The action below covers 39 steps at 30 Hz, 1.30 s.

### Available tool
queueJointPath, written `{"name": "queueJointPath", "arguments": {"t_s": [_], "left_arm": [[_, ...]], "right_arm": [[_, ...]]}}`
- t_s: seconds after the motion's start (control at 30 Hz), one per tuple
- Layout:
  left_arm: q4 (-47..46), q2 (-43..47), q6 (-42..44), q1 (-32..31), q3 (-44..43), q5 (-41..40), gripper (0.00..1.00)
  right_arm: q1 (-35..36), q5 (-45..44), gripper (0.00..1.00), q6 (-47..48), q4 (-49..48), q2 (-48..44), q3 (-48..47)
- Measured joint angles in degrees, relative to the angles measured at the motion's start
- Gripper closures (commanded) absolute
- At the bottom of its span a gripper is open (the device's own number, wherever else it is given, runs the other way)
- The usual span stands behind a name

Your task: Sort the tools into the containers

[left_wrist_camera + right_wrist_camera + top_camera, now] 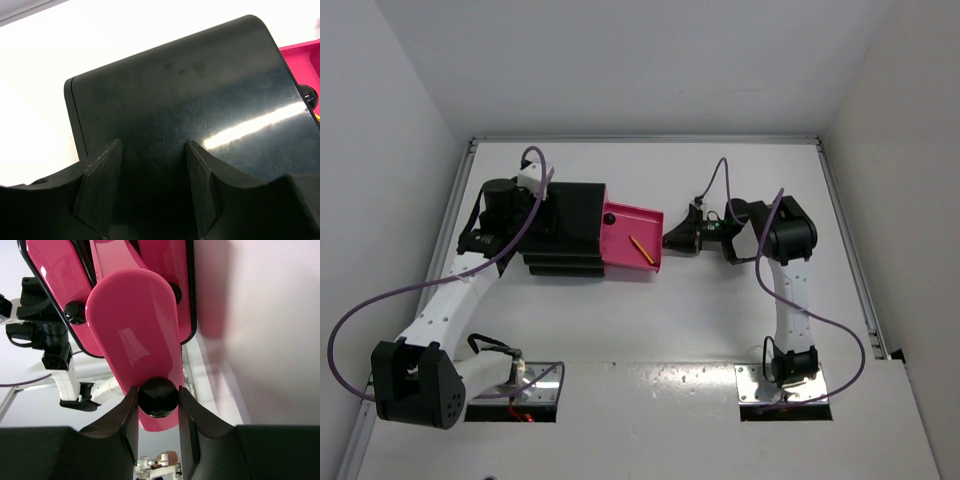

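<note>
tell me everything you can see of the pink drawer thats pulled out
The open drawer is glossy magenta-pink, plastic by its look, and is pulled well out of the black drawer unit. Its rounded front carries a round black knob, which the right gripper clasps between its fingers. Inside lies one slim orange-yellow stick, set at a slant.

unit [565, 225]: black, far left | drawer [625, 228]: pink, pulled out rightward, black round knob [158, 397] | tool [640, 249]: slim yellow stick, lying inside drawer
</note>
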<state>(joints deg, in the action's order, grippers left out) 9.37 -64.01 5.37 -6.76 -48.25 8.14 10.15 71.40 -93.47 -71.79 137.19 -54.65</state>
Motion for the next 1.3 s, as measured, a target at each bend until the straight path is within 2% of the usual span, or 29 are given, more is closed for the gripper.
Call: {"name": "queueJointPath", "arguments": {"t_s": [0.23,0.7,1.3], "left_arm": [[-1.44,0.20,-0.02,-0.02,0.87,0.15,0.42],[-1.97,0.92,-0.04,-0.02,1.64,-0.02,0.42],[-2.73,0.87,-0.04,-0.02,2.03,0.20,0.42]], "right_arm": [[0.81,0.13,0.87,-0.20,0.42,-1.18,-2.84],[7.08,-1.05,0.87,-0.28,6.40,-1.62,-11.28],[14.84,-4.48,0.87,-1.09,8.61,5.27,-23.41]]}}
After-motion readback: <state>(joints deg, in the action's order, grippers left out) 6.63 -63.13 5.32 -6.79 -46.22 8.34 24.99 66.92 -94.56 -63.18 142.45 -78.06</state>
